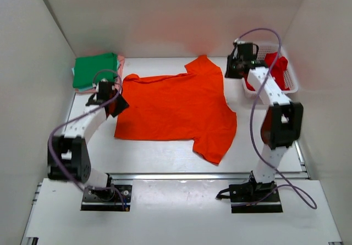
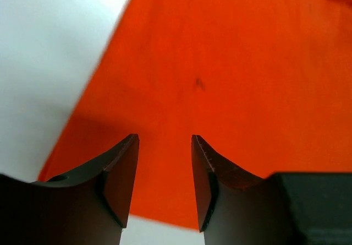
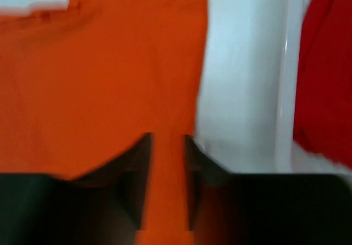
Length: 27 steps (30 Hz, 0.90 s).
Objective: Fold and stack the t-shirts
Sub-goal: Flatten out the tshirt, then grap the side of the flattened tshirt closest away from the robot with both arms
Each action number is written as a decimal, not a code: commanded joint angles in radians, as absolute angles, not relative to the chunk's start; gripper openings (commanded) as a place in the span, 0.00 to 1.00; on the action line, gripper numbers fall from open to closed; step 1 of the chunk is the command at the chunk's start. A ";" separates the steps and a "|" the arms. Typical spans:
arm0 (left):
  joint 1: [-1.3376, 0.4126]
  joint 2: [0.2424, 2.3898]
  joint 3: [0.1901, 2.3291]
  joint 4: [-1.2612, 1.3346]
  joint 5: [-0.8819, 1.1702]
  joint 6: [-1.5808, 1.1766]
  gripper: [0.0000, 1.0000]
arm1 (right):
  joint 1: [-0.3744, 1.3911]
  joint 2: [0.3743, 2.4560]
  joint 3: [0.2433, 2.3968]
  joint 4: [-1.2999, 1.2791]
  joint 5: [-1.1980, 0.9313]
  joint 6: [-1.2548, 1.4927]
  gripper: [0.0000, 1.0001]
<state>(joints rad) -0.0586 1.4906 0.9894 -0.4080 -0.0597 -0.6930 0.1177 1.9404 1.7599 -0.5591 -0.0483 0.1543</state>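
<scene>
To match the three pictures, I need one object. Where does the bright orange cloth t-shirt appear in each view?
Top external: the bright orange cloth t-shirt lies spread flat in the middle of the white table.
Left wrist: it fills the upper right, beyond the left tool.
Right wrist: it covers the left half, beyond the right tool.
Shared landmark: the white table beside the shirt's edge.

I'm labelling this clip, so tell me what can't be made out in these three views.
Top view: the green shirt hides whatever lies under it; only a pink edge shows.
Top view: the right arm covers part of the basket and the red shirt.
Right wrist view: blurred, the orange shirt texture unreadable.
</scene>
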 commanded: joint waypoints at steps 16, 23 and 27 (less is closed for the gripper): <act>-0.095 1.246 0.644 -0.471 -0.252 -0.597 0.63 | 0.531 1.059 0.707 -0.658 -0.018 0.527 0.24; -0.098 1.328 0.592 -0.405 -0.230 -0.578 0.62 | 0.633 1.055 0.563 -0.612 -0.080 0.629 0.40; -0.104 1.367 0.601 -0.400 -0.219 -0.580 0.47 | 0.684 1.078 0.508 -0.614 -0.104 0.675 0.48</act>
